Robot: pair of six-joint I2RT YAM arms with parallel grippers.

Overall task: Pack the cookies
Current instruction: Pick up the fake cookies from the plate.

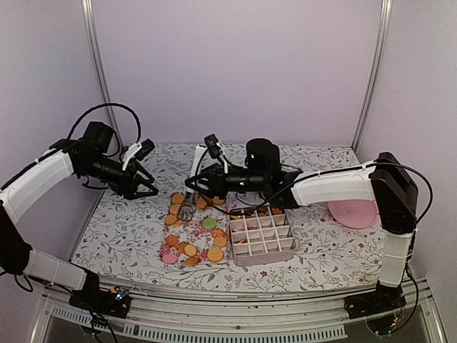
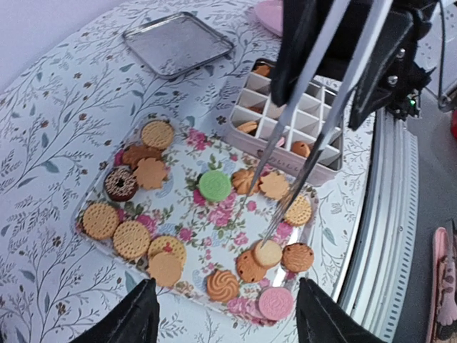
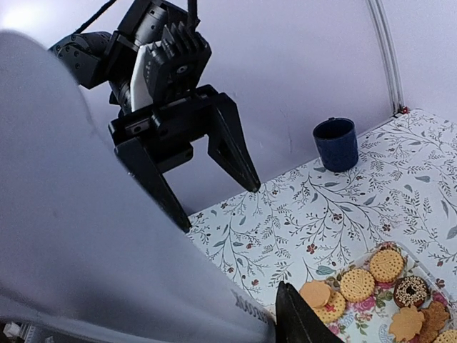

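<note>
Several cookies (image 1: pixel 191 230), mostly orange-tan with a green, a pink and a dark one, lie on a clear flowered tray (image 2: pixel 187 216). A few cookies sit in cells of the white divided box (image 1: pixel 261 233). My right gripper (image 1: pixel 203 183) is shut on metal tongs (image 1: pixel 193 187) that point down at the tray. In the left wrist view the tongs' tips (image 2: pixel 273 230) are close together just above a pale cookie (image 2: pixel 268 253). My left gripper (image 1: pixel 141 187) is open and empty, hovering left of the tray; its fingers (image 2: pixel 136 320) frame the tray's near edge.
A pink plate (image 1: pixel 353 211) lies right of the box. A flat metal tray (image 2: pixel 178 43) lies beyond the cookies. A blue cup (image 3: pixel 335 143) stands by the left wall. The tongs' handle (image 3: pixel 107 214) fills most of the right wrist view.
</note>
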